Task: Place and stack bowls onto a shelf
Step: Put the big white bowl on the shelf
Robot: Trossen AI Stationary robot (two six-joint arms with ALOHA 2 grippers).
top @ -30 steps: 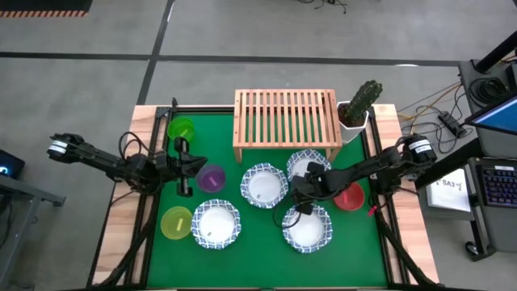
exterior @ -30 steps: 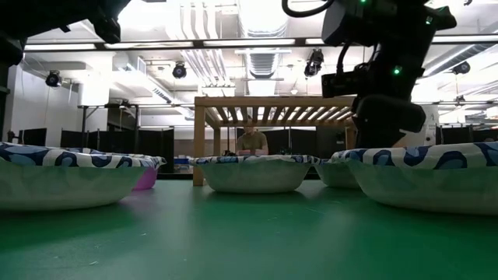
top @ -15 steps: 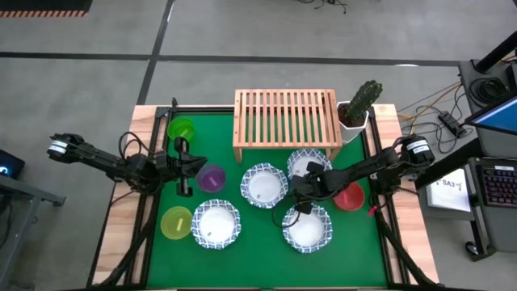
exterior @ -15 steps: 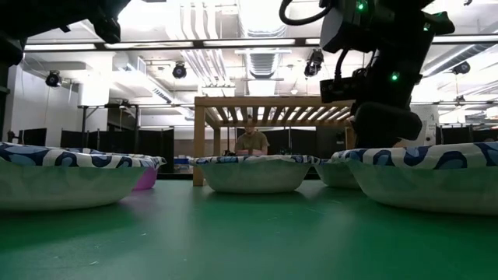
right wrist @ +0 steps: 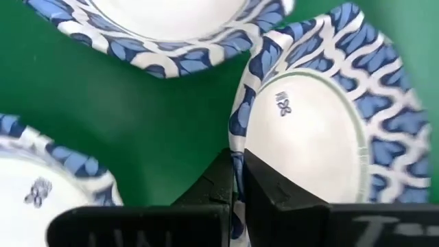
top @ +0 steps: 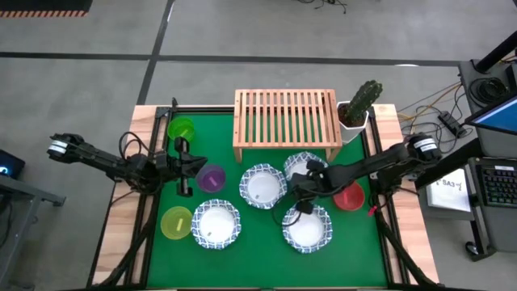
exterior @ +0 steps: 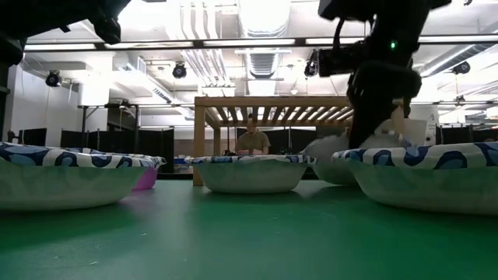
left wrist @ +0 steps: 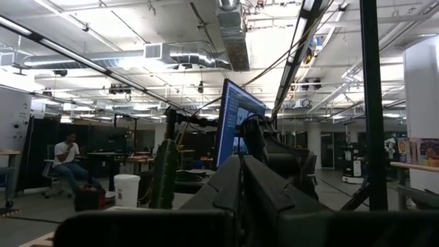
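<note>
On the green mat nearest us we see two wide blue-rimmed bowls [top: 216, 224] with smooth white insides, and a third [top: 264, 185] behind them. The right gripper [right wrist: 236, 180] has its dark fingers clenched on the patterned rim of the fourth bowl [right wrist: 309, 137], tilting it. The left gripper [top: 179, 168] waits clenched and empty near the purple bowl [top: 212, 177]. Farthest stands the slatted light-wood shelf [top: 287, 121], bare.

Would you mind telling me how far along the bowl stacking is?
Nothing is done: the shelf is bare. In hand: the right gripper has its jaws shut on a patterned bowl's rim. Left: all eight bowls; the left gripper waits near the purple bowl.
</note>
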